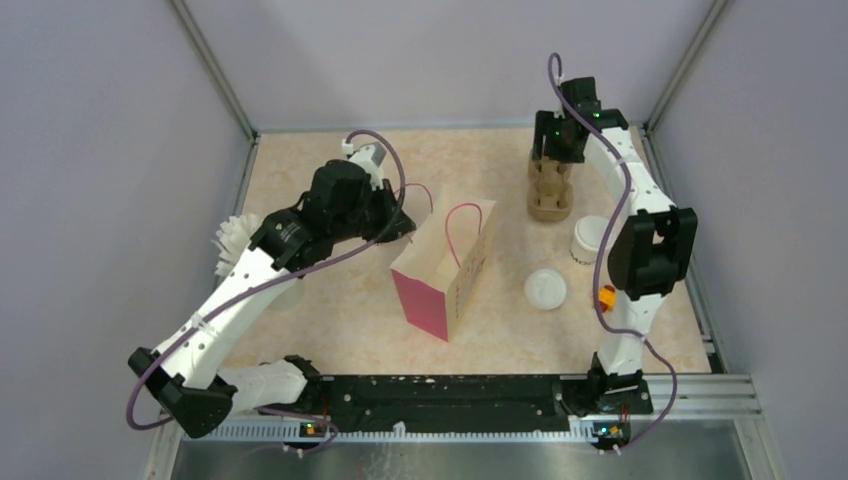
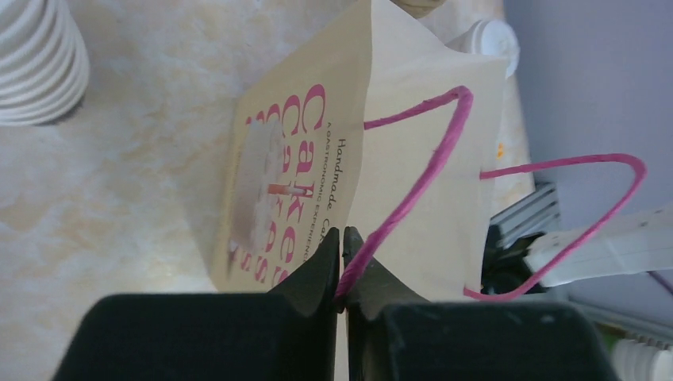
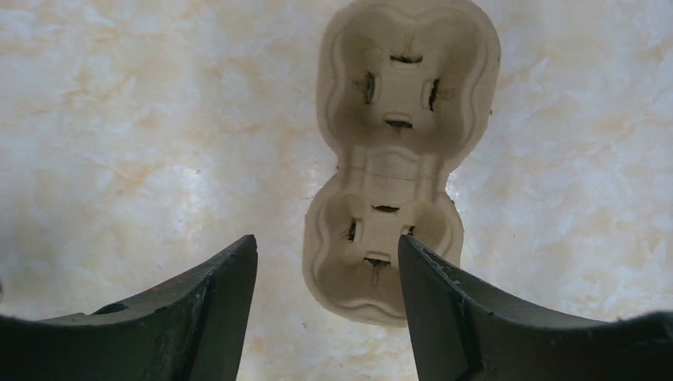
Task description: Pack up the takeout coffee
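Observation:
A loose white cup point(image 1: 545, 289) lid lies right of the paper bag point(image 1: 445, 270). A lidded cup point(image 1: 588, 240) with dark lettering stands behind it, partly hidden by the right arm. The bag is cream with pink sides and stands open. My left gripper point(image 1: 405, 225) is shut on one pink bag handle point(image 2: 413, 182), pinched between the fingertips point(image 2: 325, 254). A cup lid point(image 2: 492, 40) shows past the bag point(image 2: 413, 119). My right gripper point(image 3: 327, 246) is open and empty, hovering above the brown cardboard cup carrier point(image 3: 397, 159), which also shows in the top view point(image 1: 550, 190).
A tall stack of lidless white cups point(image 1: 235, 245) lies at the left by the left arm, and shows in the left wrist view point(image 2: 40, 63). Grey walls enclose the table. A metal rail point(image 1: 450, 395) runs along the near edge.

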